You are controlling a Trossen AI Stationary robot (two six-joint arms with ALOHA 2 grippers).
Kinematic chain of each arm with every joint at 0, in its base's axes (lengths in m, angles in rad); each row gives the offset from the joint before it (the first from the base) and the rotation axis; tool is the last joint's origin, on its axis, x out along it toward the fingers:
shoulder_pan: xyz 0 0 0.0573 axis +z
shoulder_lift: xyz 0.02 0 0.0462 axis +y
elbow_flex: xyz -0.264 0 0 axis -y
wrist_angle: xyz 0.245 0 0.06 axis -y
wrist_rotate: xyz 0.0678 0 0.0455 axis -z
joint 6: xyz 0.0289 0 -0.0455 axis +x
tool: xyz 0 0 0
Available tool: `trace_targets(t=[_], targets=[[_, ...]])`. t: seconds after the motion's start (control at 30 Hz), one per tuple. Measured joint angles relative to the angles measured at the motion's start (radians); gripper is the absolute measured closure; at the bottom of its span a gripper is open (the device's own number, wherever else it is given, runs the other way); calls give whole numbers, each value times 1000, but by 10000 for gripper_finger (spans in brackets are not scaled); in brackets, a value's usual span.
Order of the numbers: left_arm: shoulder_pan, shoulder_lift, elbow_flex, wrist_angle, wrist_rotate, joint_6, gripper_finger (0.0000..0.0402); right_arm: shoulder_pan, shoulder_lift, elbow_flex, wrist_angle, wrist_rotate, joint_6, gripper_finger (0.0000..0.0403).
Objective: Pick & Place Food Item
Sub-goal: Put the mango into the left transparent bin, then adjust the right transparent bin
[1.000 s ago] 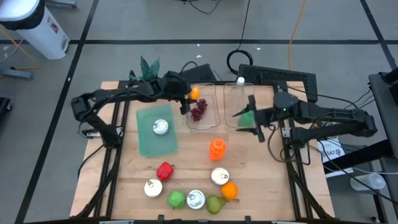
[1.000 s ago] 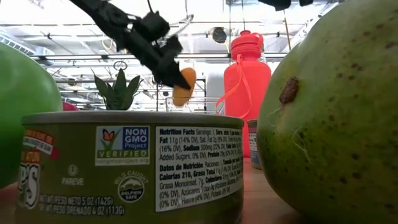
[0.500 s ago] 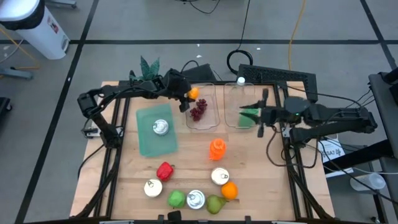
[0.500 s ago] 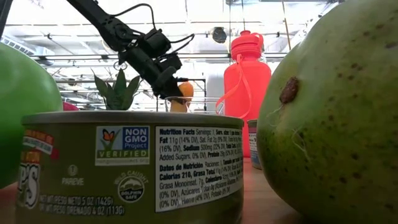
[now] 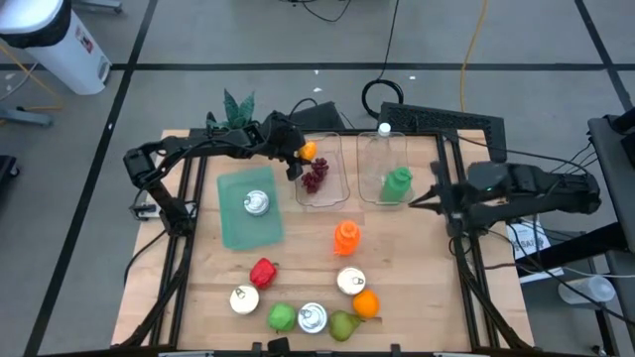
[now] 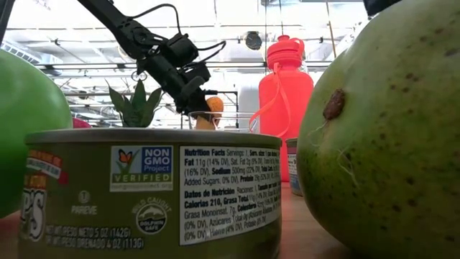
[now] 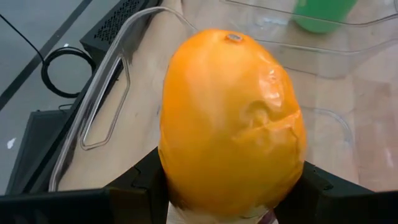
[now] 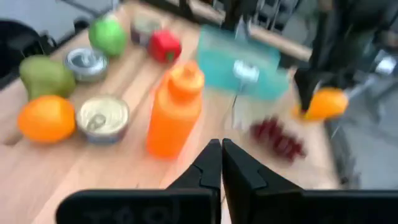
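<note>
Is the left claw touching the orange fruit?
Touching. In the left wrist view, the orange fruit sits pressed between the left claw's two dark fingers.

The orange fruit [image 7: 231, 121] hides the left claw's [image 5: 297, 159] fingertips.

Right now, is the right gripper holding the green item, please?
No, the right gripper is shut on nothing, and the green item lies in the clear container.
</note>
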Motion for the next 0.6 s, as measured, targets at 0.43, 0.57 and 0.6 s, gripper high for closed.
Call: trace_targets(t=[0.43, 0.57, 0.6], targets=[[-2, 0, 0, -8, 39, -46, 16, 146, 11, -70, -151, 137, 342, 400], [-3, -3, 0, 24, 30, -47, 37, 190, 42, -70, -219, 177, 420, 401], [-2, -7, 0, 37, 26, -47, 41, 203, 53, -70, -223, 176, 432, 402]])
